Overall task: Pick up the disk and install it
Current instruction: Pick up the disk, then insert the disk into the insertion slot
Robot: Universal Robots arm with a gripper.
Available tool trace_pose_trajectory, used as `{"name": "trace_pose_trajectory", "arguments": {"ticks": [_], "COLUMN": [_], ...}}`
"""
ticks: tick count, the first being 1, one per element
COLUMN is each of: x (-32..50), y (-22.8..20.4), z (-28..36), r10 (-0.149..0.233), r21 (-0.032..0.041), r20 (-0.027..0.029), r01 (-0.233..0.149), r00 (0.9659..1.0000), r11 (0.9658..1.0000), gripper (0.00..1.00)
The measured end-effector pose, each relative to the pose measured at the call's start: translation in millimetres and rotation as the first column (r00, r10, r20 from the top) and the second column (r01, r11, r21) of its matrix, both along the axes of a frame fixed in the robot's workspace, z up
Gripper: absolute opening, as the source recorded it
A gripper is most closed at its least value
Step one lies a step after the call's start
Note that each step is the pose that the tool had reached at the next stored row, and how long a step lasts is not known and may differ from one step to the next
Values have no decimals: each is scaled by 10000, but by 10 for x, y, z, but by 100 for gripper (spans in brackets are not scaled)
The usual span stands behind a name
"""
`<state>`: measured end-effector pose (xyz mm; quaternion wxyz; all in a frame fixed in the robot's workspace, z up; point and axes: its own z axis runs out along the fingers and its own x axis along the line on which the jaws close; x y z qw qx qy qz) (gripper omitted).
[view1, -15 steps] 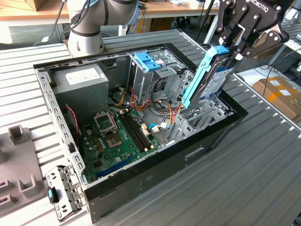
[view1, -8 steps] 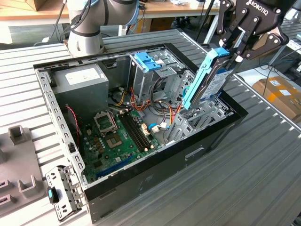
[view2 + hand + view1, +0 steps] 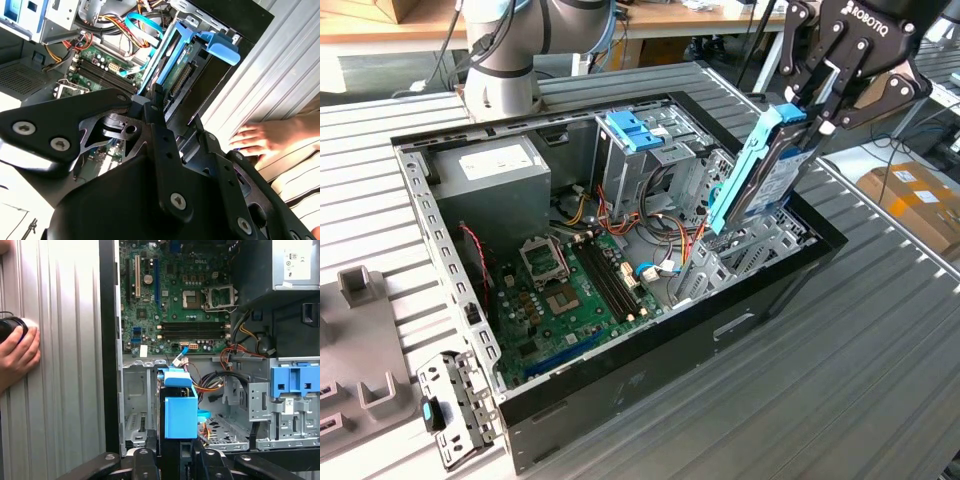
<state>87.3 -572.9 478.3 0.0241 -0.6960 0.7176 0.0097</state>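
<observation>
The gripper (image 3: pixel 812 108) is pinching the disk (image 3: pixel 760 170) by its upper end, its black fingers (image 3: pixel 142 459) pressed against the two flat sides. The disk hangs below the gripper, standing on end and tilted, with its light-blue rail facing the open inside of the case (image 3: pixel 620 385).

The case lies on its side in the middle of the ribbed metal bench (image 3: pixel 880 360), its open side facing up. The disk is over the end of the case at the exterior view's right, close to that end wall. Its lower end reaches down to the grey drive bay (image 3: pixel 720 265) in that corner. Whether it touches the bay's metal I cannot tell.

In the first wrist view the disk (image 3: pixel 179 410) is seen end-on, straight ahead of the gripper (image 3: pixel 175 457), with the bay's slots beside it. In the second wrist view the disk (image 3: pixel 172 62) juts forward from the gripper (image 3: pixel 155 97) toward the case wall.

The motherboard (image 3: pixel 570 290) covers part of the case floor. The power supply (image 3: pixel 490 165) fills the corner at the exterior view's left. A blue bracket (image 3: pixel 635 130) tops the tall cage at the far wall.

A person's hand (image 3: pixel 260 137) rests on the bench just outside the case wall, near the disk's end of the case.
</observation>
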Motion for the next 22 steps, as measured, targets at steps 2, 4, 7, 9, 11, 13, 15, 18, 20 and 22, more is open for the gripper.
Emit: {"name": "trace_pose_trajectory", "arguments": {"ticks": [2,4,7,9,11,13,15,18,20,22], "x": [0,2,16,19,19,19,19,19,19,19], "y": [0,-1,-3,-34,-70,-72,-72,-72,-71,-72], "z": [-28,-43,-53,-59,-76,-117,-121,-123,-143,-147], "r10": [0,1,0,-1,0,0,1,2,2,2], "r21": [-3,-4,-18,-25,-23,-25,-25,-25,-25,-25], "r20": [1,1,1,1,1,1,1,1,1,1], "r01": [0,-1,0,1,0,0,-1,-2,-2,-2], "r00": [10000,10000,10000,10000,10000,10000,10000,10000,10000,10000], "r11": [10000,10000,10000,10000,10000,10000,10000,10000,10000,10000], "gripper": [35,35,35,35,35,35,35,35,35,35]}}
